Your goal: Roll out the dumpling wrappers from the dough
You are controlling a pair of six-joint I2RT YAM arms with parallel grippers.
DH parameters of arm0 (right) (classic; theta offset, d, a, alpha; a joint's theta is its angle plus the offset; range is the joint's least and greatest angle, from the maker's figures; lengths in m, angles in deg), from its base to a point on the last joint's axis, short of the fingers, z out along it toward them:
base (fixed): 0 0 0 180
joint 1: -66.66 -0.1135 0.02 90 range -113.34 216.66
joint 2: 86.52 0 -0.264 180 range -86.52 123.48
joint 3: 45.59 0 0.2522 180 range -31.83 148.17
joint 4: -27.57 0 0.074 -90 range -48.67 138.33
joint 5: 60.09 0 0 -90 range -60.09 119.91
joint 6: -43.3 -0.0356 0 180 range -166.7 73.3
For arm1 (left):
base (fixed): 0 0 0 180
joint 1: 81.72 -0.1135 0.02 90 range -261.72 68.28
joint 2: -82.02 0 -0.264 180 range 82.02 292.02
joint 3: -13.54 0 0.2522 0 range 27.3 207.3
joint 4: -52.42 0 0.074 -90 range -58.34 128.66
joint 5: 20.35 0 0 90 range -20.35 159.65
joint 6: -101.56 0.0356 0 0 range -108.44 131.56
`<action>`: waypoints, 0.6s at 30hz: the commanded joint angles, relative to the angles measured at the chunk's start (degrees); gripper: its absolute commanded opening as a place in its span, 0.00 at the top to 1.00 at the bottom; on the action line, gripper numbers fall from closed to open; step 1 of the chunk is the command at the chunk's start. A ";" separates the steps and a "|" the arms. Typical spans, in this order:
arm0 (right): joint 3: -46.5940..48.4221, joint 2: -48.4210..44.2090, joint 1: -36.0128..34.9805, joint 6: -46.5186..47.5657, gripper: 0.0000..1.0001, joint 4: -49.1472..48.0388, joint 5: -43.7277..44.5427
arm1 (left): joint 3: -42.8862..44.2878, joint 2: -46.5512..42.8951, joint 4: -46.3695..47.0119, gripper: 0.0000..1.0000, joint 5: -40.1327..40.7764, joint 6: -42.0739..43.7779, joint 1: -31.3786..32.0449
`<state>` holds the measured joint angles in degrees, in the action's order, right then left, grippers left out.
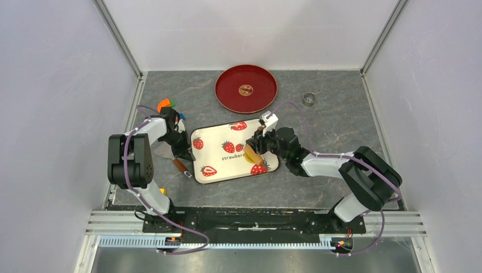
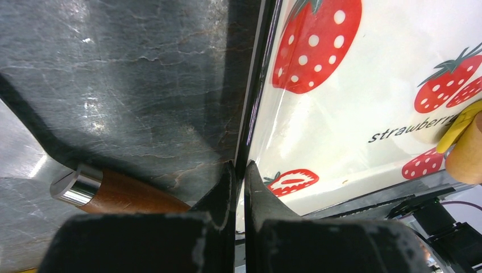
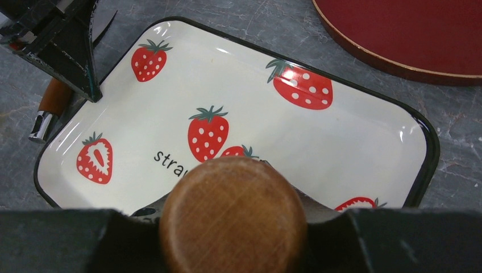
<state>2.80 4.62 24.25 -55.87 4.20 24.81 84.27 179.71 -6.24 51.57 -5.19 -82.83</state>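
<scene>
A white strawberry-print tray (image 1: pixel 219 162) lies mid-table. My left gripper (image 1: pixel 185 152) is shut on its black left rim (image 2: pixel 250 131), one finger on each side. My right gripper (image 1: pixel 258 147) is shut on a wooden rolling pin (image 3: pixel 233 216), which is held over the tray's right part. The pin rests on a lump of yellow dough (image 1: pixel 250 158), whose edge shows beside the pin's end (image 2: pixel 457 122). In the right wrist view the pin hides the dough. A small yellowish round emblem is printed in the middle of the red plate (image 1: pixel 227 96).
A wooden-handled tool (image 1: pixel 181 166) with a metal blade lies just left of the tray, under the left arm. A small metal ring (image 1: pixel 308 99) stands at the back right. Orange, green and blue objects (image 1: pixel 166 104) sit at the far left. White walls enclose the table.
</scene>
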 commanded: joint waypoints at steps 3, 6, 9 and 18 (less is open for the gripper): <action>-13.89 5.23 -2.35 -7.96 1.00 25.75 0.33 | -1.27 -0.80 -1.29 0.98 -0.25 -2.60 0.40; -15.30 6.60 -4.66 -10.50 1.00 23.84 1.43 | -0.65 -1.46 -2.31 0.98 0.40 -2.33 0.40; -17.01 7.90 -4.88 -12.21 1.00 21.81 2.17 | -0.06 -1.37 -2.73 0.98 0.18 -2.04 0.38; -18.38 9.59 -5.76 -12.90 1.00 19.49 3.11 | 1.04 0.36 -3.24 0.98 -0.21 -0.87 0.40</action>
<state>-6.55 6.50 20.64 -73.66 -11.18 29.66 84.36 179.58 -6.57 51.43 -5.60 -82.83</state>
